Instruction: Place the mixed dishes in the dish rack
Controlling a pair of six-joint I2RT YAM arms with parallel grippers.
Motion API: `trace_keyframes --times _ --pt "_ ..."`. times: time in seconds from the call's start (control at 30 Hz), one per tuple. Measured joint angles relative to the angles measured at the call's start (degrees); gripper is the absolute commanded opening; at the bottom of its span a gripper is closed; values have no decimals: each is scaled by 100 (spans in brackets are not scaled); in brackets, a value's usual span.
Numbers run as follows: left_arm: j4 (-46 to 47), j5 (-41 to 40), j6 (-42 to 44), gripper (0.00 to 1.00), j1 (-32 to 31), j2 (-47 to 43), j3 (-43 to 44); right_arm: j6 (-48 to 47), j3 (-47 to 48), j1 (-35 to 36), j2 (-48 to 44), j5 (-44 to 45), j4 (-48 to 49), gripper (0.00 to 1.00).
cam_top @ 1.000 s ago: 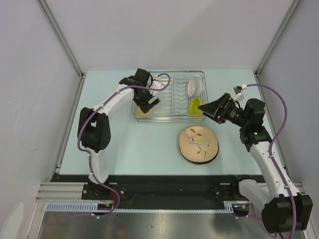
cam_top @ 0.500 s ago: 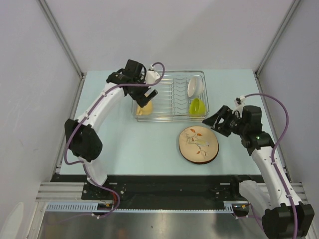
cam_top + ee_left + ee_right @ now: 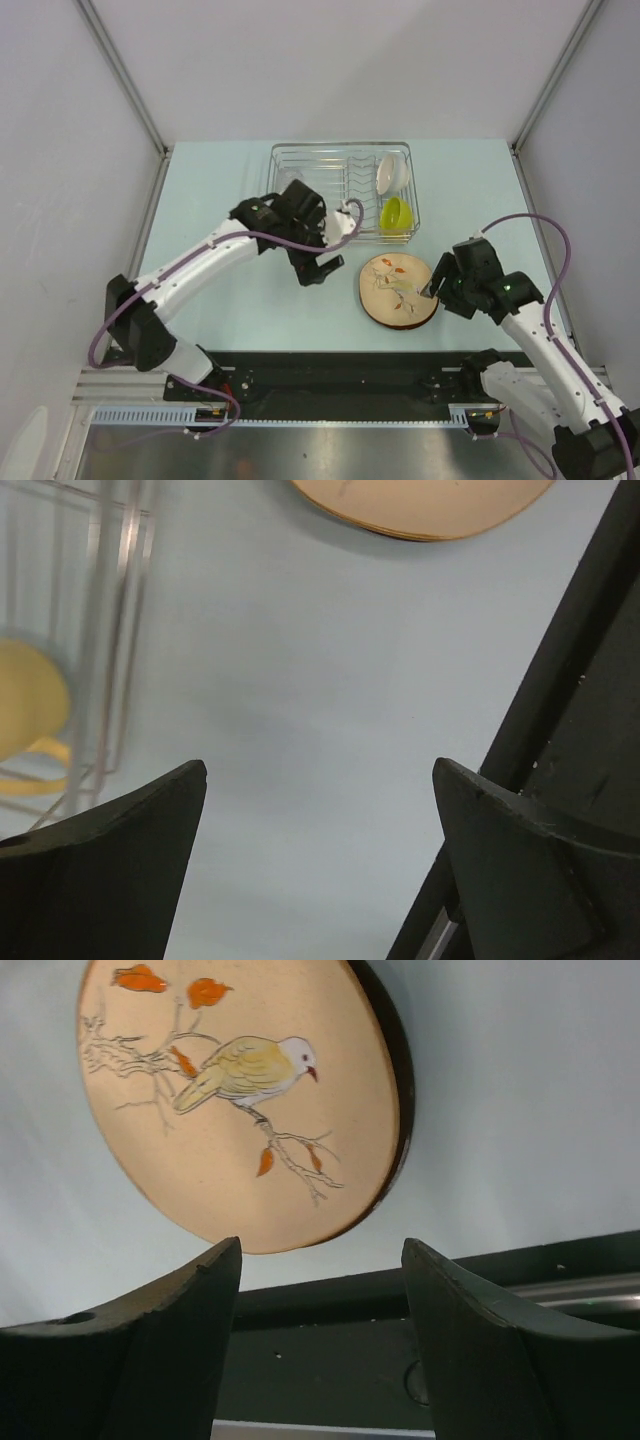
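Note:
The round wooden plate (image 3: 398, 290) with a bird and leaves lies flat on the table in front of the dish rack (image 3: 340, 152). In the rack's right end stand a white bowl (image 3: 392, 172) and a lime-green bowl (image 3: 396, 215). My left gripper (image 3: 325, 270) hangs open over bare table, just left of the plate and in front of the rack. Its wrist view shows the plate's edge (image 3: 430, 500), the rack's wires (image 3: 110, 630) and a yellow mug (image 3: 25, 710) inside. My right gripper (image 3: 436, 284) is open at the plate's right rim; the plate (image 3: 240, 1100) lies just beyond its fingertips (image 3: 215, 1270), untouched.
The pale-blue table (image 3: 250, 300) ends at a black rail (image 3: 330, 365) along the near edge, close in front of the plate. Grey walls and metal posts enclose the table on three sides.
My left arm swung out of the rack toward the near side and now hangs left of the plate. My right arm came down from beside the green bowl to the plate's right rim, jaws narrowing slightly.

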Motion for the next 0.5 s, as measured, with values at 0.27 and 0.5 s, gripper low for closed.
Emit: trace_keyframes --times 0.27,0.5 --pt "636 -22 20 100 -490 872 -323 992 -184 557 597 1086 -118 77" --pt "1497 -138 210 100 -529 1445 -339 1331 -706 393 647 1327 553 77"
